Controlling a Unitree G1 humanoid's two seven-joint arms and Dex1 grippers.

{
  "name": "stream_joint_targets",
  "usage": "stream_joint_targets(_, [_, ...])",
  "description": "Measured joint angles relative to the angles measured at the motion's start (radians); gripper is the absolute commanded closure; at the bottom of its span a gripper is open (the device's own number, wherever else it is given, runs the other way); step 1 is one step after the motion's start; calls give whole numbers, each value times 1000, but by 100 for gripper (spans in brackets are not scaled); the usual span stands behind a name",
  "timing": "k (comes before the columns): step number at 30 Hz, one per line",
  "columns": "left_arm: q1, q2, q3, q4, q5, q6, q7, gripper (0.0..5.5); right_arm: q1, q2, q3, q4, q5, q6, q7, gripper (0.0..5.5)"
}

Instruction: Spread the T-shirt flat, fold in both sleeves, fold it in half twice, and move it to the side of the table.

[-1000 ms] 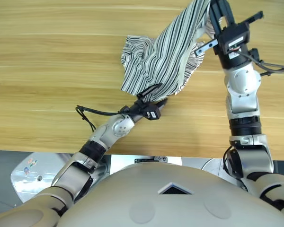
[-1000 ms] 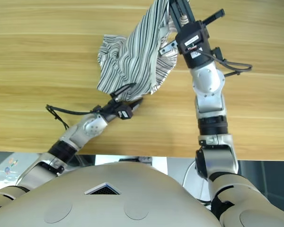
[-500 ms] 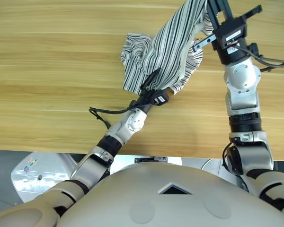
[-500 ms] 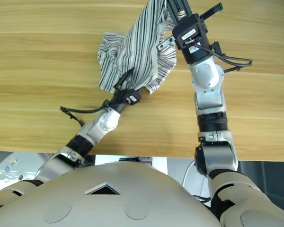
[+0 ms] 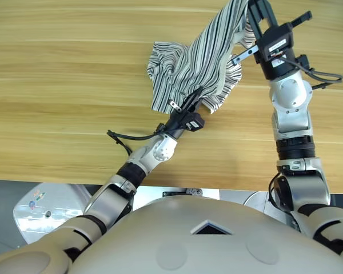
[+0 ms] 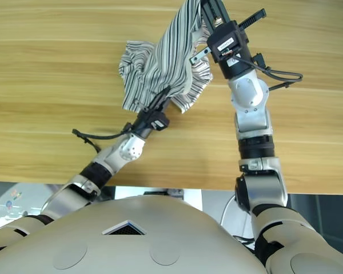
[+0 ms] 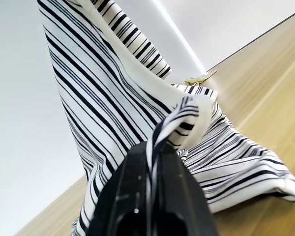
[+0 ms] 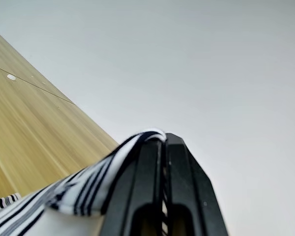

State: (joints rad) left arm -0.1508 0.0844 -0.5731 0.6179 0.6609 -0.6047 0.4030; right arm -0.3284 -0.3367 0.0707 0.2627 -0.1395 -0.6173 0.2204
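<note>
The task looks barely begun: the left gripper [image 5: 190, 104] is clamped on a low fold of the striped T-shirt [image 5: 186, 65]. The shirt hangs bunched over the table's far middle with one end trailing on the wood, and the right gripper [image 5: 252, 12] is pinched shut on its top edge, high at the far right. Spreading flat, both sleeve folds, both halvings and the move aside all remain, I judge; the table [image 5: 57, 85] is pale wood planking, with a plain whitish backdrop [image 8: 211, 59] beyond.
</note>
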Motion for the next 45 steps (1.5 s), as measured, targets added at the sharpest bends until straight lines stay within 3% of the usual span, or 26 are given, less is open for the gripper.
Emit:
stream_joint_targets(5, [-2,-5,23,9,-50,-2,-25,549,-4,0,0,10,0,0,0,550])
stream_joint_targets(9, [14,15,116,-4,-232,-84,-111,549,-6,-6,-20,23,-1,-9,-8,550])
stream_joint_targets(14, [113,367,349,-24,-336,-174,-179,549,101,-89,-94,113,-18,-71,-47,550])
stream_joint_targets(17, [152,424,397,-86,-354,-204,-240,549,160,-118,-81,122,-25,-142,-14,550])
stream_joint_targets(20, [196,496,454,-212,-512,-259,-356,549,227,-209,-59,87,-1,-200,97,550])
stream_joint_targets(22, [291,549,419,-303,-640,-308,-495,549,356,-313,4,42,19,-251,223,550])
stream_joint_targets(26, [477,582,295,-453,-828,-355,-708,549,576,-398,131,-104,61,-247,383,550])
stream_joint_targets(30, [599,663,247,-663,-861,-297,-831,549,723,-468,222,-313,101,-186,485,550])
stream_joint_targets(33, [618,673,193,-713,-838,-217,-920,549,731,-477,250,-393,145,-131,530,550])
stream_joint_targets(36, [506,683,186,-586,-800,-136,-1031,549,618,-470,252,-354,163,-59,573,550])
stream_joint_targets(40, [58,622,195,-214,-739,-40,-1069,549,217,-365,243,-34,168,47,544,550])
stream_joint_targets(43, [-328,535,183,42,-654,71,-1007,549,-190,-271,265,286,68,178,338,550])
stream_joint_targets(45, [-584,478,181,167,-613,146,-868,549,-433,-232,283,434,-8,250,116,550])
